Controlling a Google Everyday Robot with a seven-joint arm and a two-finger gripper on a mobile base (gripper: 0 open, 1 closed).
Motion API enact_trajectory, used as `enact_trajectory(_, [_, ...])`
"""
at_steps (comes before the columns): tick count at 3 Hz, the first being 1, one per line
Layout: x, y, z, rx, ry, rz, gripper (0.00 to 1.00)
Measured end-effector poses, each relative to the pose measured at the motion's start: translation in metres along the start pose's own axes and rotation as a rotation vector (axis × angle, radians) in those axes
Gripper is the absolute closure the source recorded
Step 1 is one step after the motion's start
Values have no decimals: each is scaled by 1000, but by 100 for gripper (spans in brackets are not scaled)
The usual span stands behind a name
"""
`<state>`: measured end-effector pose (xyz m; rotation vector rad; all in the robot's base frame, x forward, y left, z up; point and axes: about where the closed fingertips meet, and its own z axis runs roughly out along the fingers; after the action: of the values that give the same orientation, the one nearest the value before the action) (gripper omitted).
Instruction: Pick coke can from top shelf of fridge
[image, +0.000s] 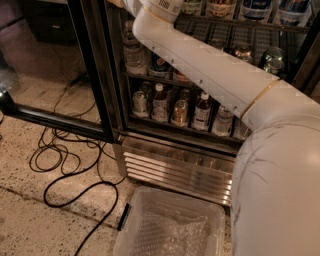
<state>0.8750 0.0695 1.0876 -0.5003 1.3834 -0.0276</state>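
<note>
The fridge (175, 167) stands open, its black-framed glass door (92, 75) swung out to the left. My white arm (210, 75) reaches from the lower right up across the racks and leaves the picture at the top edge. The gripper is out of view above that edge. No coke can shows; a small reddish patch (179, 76) sits under the arm, and I cannot tell what it is. A blue Pepsi can (159, 64) stands on the middle rack. A wire rack (250, 37) with bottles on it shows near the top; I cannot tell whether it is the top shelf.
Several bottles (160, 102) line the lowest rack. Drink cans (272, 57) stand at the right. A clear plastic bin (170, 225) lies on the floor before the louvred base. Black cables (65, 165) loop on the floor at left.
</note>
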Motion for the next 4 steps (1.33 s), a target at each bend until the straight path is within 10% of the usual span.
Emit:
enact_trajectory(3, [3, -17, 34, 10, -9, 11, 19])
enact_trajectory(4, [6, -8, 38, -18, -6, 34, 33])
